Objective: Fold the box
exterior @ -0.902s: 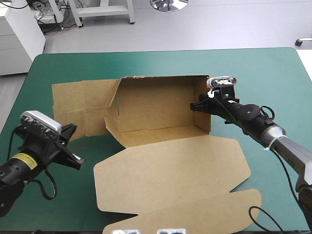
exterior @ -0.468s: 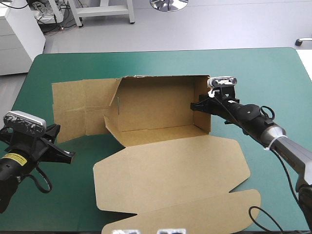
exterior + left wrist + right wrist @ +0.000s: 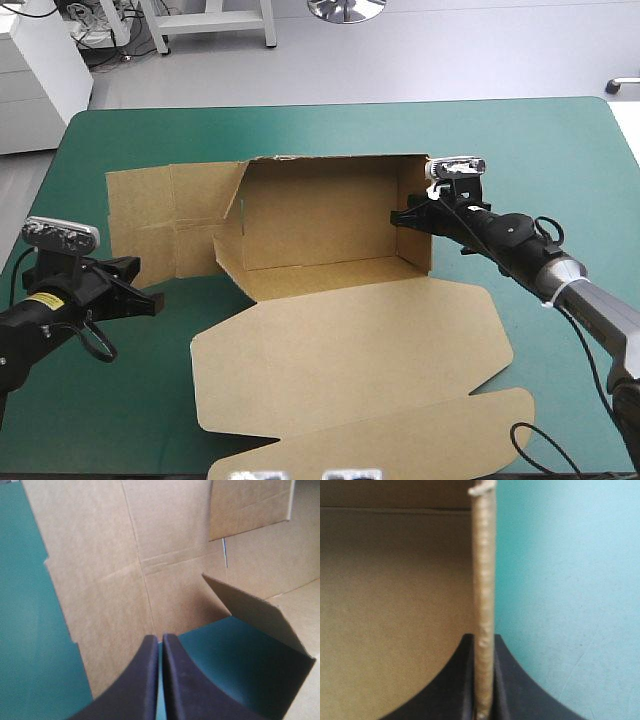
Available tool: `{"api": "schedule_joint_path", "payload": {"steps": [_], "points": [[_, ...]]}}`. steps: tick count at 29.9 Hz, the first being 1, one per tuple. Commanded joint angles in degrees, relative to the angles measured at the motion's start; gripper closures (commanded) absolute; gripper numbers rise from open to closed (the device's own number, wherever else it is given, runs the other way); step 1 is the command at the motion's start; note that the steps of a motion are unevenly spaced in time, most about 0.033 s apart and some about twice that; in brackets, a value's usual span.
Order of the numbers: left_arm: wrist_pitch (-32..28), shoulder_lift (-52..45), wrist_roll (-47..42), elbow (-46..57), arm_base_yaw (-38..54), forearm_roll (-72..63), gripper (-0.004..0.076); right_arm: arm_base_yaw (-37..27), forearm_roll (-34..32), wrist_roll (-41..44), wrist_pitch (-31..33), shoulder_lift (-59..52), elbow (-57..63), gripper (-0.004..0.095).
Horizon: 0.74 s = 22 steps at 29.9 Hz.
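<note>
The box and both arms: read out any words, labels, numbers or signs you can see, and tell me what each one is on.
No text can be read in any view.
Box: plain brown board, no print on any panel that shows.
Yellow label on the left arm: it carries dark marks, too small to read.
Teal-green cover: no marking.

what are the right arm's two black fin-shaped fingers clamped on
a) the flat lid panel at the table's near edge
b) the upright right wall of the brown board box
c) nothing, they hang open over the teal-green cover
b: the right wrist view shows the right gripper all but shut on the thin edge of the upright right wall of the brown board box.
</note>
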Motion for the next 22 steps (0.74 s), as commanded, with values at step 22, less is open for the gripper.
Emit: {"api": "schedule_joint_path", "payload": {"steps": [22], "points": [[7.38,11.09,16.55,-1.72,28.69,-44.08,0.0712,-0.75,-13.06,12.42,6.97,-0.26,-0.47,0.0925]]}}
